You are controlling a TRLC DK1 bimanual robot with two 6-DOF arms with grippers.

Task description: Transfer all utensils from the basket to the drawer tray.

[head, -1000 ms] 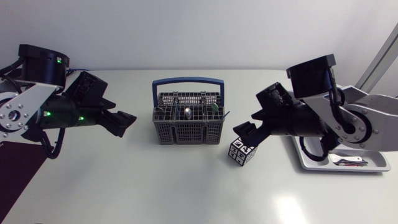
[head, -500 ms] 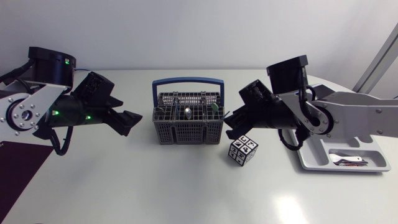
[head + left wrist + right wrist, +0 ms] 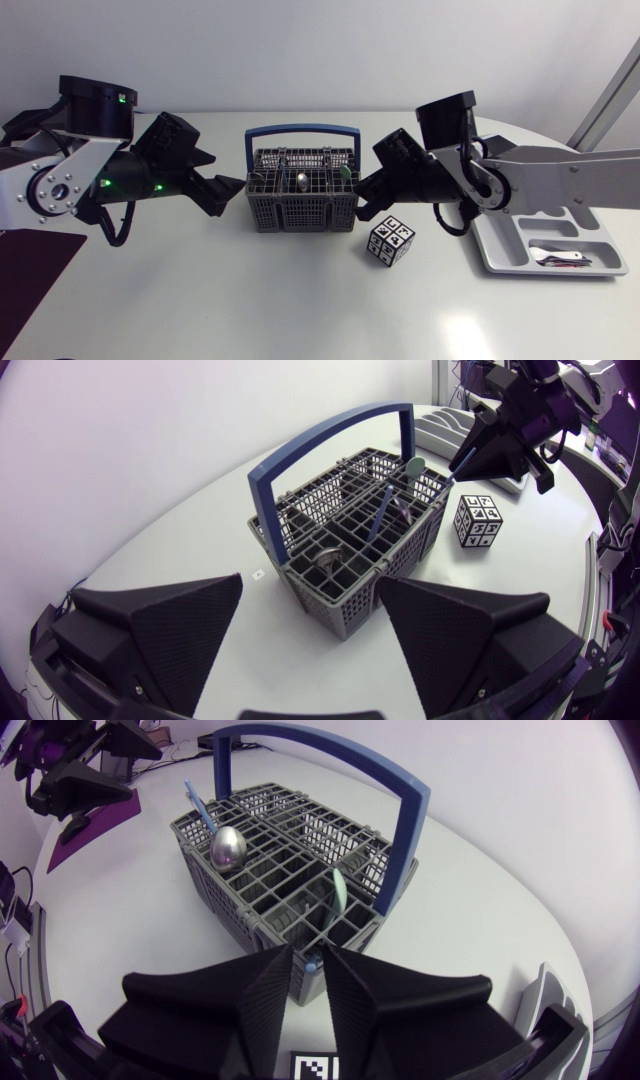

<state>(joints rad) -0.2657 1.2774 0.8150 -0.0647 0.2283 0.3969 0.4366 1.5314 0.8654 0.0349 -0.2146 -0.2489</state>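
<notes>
The grey basket (image 3: 300, 195) with a blue handle stands mid-table and holds a metal spoon (image 3: 228, 847), two blue-handled utensils (image 3: 197, 802) and a pale green utensil (image 3: 338, 892). My right gripper (image 3: 308, 965) is at the basket's right corner (image 3: 362, 195). Its fingers are nearly together on the end of the blue-handled utensil there. My left gripper (image 3: 310, 660) is open and empty. It hangs just left of the basket (image 3: 228, 190), with the basket (image 3: 350, 530) ahead of its fingers. The drawer tray (image 3: 500, 255) lies at the right with some utensils (image 3: 562, 260) in it.
A black-and-white marker cube (image 3: 390, 242) sits just right of the basket's front, under my right arm. A dark mat (image 3: 30, 265) lies at the table's left edge.
My right arm swung left from the tray to the basket's right corner, and its fingers closed. My left gripper moved right, closer to the basket, and stayed open.
</notes>
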